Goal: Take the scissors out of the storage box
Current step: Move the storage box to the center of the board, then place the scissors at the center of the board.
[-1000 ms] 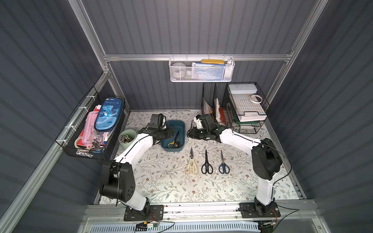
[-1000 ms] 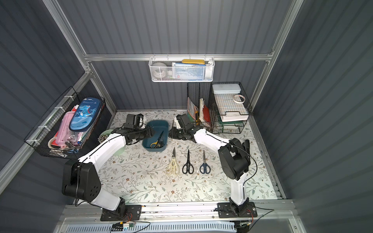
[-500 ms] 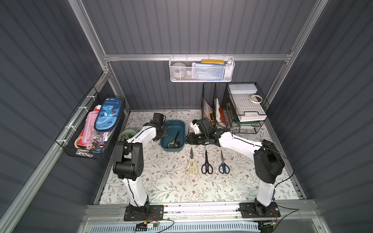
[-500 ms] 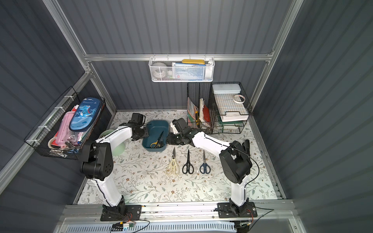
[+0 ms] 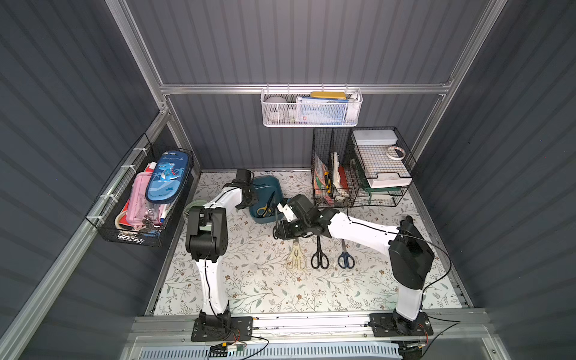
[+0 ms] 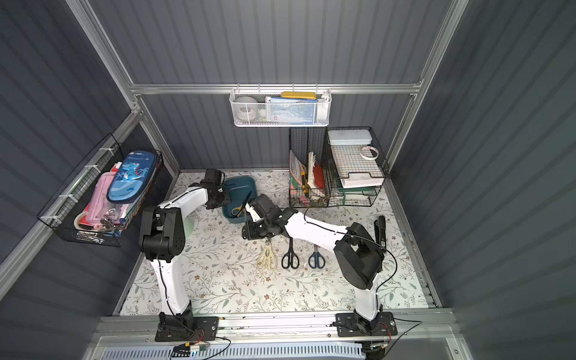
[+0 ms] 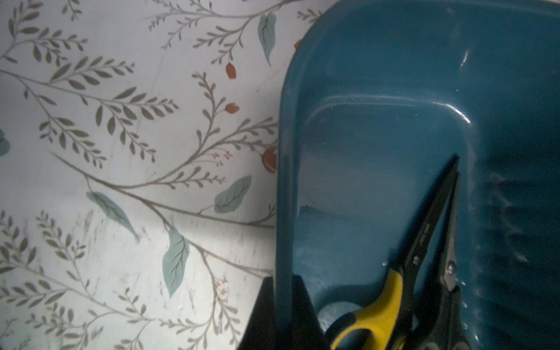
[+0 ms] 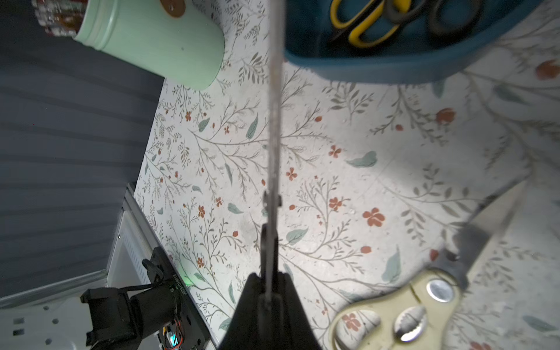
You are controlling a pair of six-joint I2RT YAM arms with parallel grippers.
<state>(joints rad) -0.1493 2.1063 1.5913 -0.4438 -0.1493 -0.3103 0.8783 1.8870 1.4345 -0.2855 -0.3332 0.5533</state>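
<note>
Now drawing a thin metal blade (image 8: pixel 274 121), edge-on and seemingly scissors, away from the storage box (image 7: pixel 378 60), pinched between the jaws of the right gripper (image 8: pixel 269 281). Clamping the jaws of the left gripper (image 7: pixel 283 291), half spread a second ago, astride the box wall. Leaving the yellow-and-black scissors (image 7: pixel 385 306) and a black pair (image 7: pixel 451 281) inside, just beside those jaws. Steadying mid-extraction; next, probably needing a set-down near the cream-white pair (image 8: pixel 388 306).
</note>
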